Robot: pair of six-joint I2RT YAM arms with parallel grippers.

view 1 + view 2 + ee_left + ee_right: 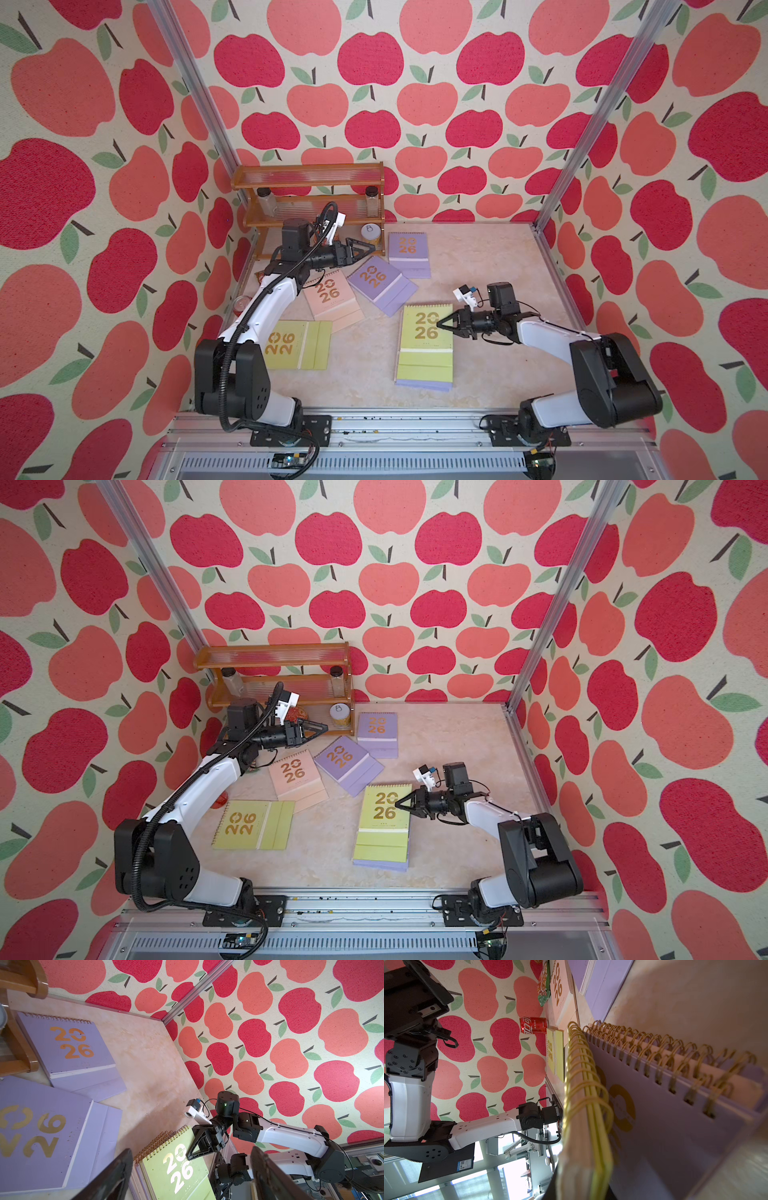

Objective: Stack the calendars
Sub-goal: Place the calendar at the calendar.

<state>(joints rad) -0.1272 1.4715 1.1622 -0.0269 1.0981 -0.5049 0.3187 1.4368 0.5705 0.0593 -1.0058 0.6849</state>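
right claw [440, 322]: clenched on edge of green calendar [424, 345], pile [675, 1115] just beneath | left claw [371, 249]: released, empty, purple calendar [374, 276] near, below it

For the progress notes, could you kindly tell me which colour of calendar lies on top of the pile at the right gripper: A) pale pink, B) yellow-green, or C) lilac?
B: the yellow-green calendar lies uppermost, a lilac calendar peeking out beneath it, with the right gripper at its edge.
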